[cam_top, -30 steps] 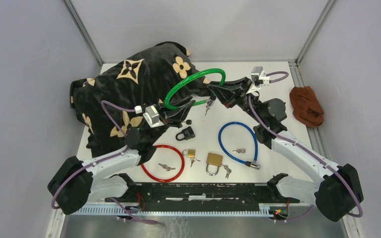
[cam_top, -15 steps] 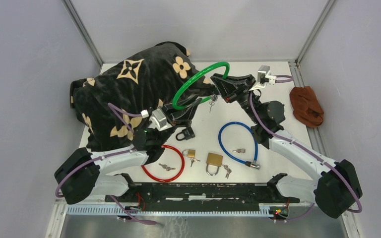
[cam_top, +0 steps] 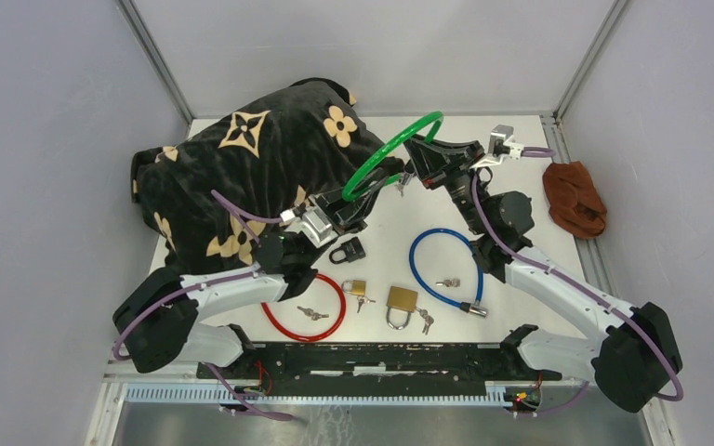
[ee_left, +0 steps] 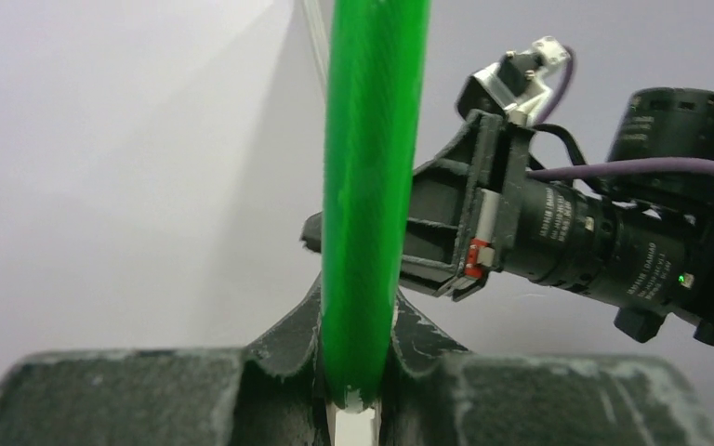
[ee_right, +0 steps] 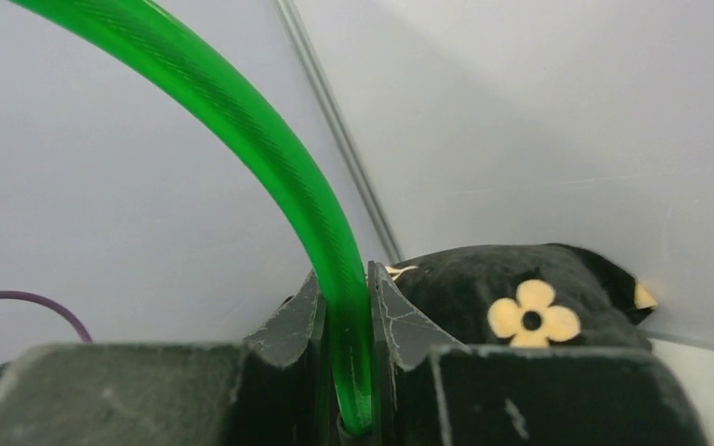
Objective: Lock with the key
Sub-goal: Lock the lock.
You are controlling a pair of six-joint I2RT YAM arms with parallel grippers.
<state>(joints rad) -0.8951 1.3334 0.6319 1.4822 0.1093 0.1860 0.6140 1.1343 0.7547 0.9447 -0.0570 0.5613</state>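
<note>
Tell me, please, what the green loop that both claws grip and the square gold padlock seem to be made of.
Green looped cable: glossy plastic or vinyl sleeve, by its sheen and fine lengthwise streaks; core unseen. Square gold padlock: probably brass, by the yellow metallic sheen of its flat body.

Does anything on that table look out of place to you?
A big black flowered blanket lies heaped over the table's far left corner, odd among locks and keys. A crumpled brown cloth lies by the right edge.

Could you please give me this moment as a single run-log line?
left gripper: shut on green cable | right gripper: shut on green cable | cable: held up between both
</note>
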